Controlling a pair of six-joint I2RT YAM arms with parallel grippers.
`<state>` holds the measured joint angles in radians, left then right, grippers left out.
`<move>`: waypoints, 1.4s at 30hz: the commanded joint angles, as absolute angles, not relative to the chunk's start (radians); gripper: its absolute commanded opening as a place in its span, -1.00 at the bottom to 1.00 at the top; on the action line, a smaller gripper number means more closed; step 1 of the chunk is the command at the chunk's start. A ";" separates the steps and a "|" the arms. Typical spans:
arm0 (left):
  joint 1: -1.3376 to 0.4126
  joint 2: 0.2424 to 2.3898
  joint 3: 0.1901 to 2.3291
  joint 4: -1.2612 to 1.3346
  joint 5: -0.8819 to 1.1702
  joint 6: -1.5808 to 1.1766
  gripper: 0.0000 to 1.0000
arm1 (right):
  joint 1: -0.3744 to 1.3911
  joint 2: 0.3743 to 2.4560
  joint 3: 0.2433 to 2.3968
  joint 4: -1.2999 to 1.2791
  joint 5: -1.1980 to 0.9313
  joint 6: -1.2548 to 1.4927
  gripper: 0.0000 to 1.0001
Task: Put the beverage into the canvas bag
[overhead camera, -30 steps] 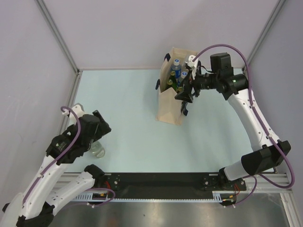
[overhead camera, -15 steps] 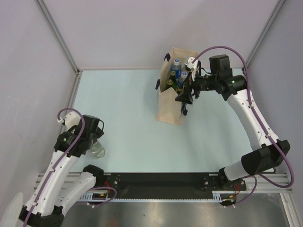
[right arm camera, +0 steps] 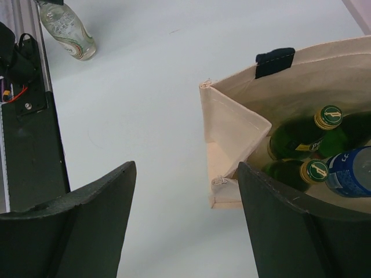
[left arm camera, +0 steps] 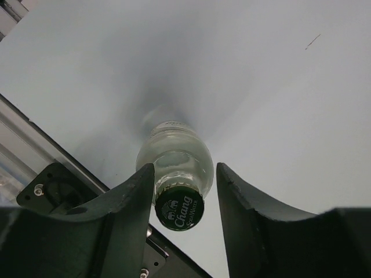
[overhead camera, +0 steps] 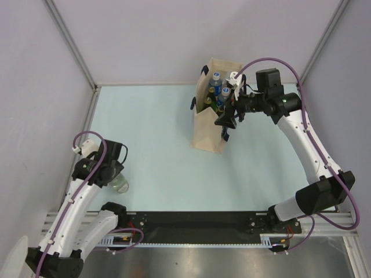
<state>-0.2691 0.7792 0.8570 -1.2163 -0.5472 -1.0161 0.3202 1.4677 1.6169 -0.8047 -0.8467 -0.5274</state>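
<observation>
One pale blue tabletop (overhead camera: 156, 133), grey walls (overhead camera: 145, 40); lower left, left gripper (left arm camera: 185, 169) straddles the bottle (overhead camera: 121, 184), grip unclear; right gripper (right arm camera: 186, 168) gapes by canvas bag (right arm camera: 232, 124).

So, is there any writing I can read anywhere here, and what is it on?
"Chang": on the green cap of the clear glass bottle.
Smaller line beneath it: too blurred to read.
White marks on the caps of the green bottles in the beige canvas bag: unreadable.
White lettering on the blue bottle top: unreadable.
</observation>
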 commanded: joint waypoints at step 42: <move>-0.489 1.140 1.380 -0.618 0.063 -0.181 -1.00 | 0.203 1.425 1.649 -0.765 -0.857 -0.495 0.52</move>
<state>-0.4259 1.1149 1.2263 -0.7952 0.0235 -0.2481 0.2165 1.4670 1.6199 -0.7891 -0.8467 -0.5060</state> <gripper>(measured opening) 0.354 0.762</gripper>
